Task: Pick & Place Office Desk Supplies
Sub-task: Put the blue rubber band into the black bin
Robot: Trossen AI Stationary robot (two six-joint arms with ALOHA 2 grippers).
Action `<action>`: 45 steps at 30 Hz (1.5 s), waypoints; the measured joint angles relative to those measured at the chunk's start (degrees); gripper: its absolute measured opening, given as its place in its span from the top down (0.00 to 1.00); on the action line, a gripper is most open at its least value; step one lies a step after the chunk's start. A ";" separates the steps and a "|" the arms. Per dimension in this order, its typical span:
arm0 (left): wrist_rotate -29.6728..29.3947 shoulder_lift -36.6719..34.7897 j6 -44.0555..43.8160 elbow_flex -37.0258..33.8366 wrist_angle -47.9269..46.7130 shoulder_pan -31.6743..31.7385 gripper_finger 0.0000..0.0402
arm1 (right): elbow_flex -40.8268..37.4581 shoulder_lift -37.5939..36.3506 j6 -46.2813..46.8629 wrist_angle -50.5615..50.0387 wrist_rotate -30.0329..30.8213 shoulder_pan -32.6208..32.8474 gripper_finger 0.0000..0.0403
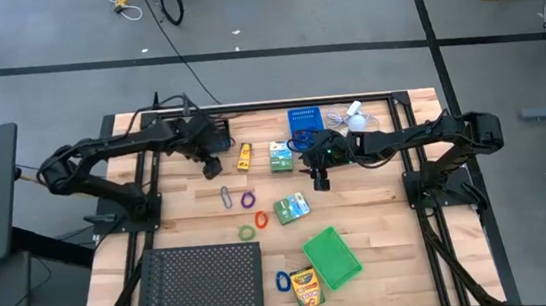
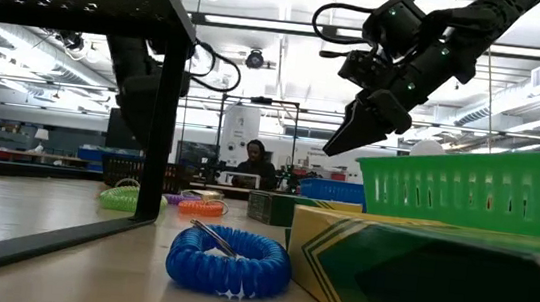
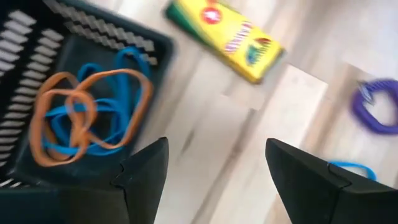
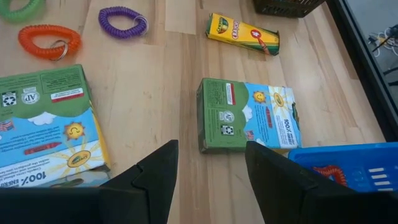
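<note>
Left claw point(image 1: 212, 166) is held over the bench point(image 1: 379, 213), fingers apart, nothing gripped; black bin point(image 3: 68, 93) with orange and blue bands point(image 3: 87, 118) lies just beside it. Crayon box point(image 1: 244, 156) sits at its 3 o'clock. Right claw point(image 1: 320, 181) hangs mid-bench, fingers apart and empty, between two green-white boxes: one point(image 1: 280, 156) at its 10 o'clock, one point(image 1: 291, 207) at 7. Blue bin point(image 1: 304, 122) is seen at 12, green bin point(image 1: 331, 258) at 6.
</note>
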 joint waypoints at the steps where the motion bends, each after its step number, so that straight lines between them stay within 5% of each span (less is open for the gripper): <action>1: 0.05 0.00 0.46 0.00 -0.18 -0.92 0.32 | 0.00 0.00 0.01 0.00 0.00 0.00 0.51; 8: 5.95 0.00 2.67 0.00 -0.61 -7.55 0.32 | 0.00 0.00 0.07 -0.03 0.00 0.00 0.51; 27: 2.04 3.25 -4.50 0.00 0.15 -19.15 0.32 | 0.00 0.00 -0.16 -0.85 -0.02 0.00 0.51; 45: -4.00 12.47 -2.54 -0.02 0.34 -19.21 0.33 | 0.00 0.00 -0.91 -0.81 -0.02 0.00 0.51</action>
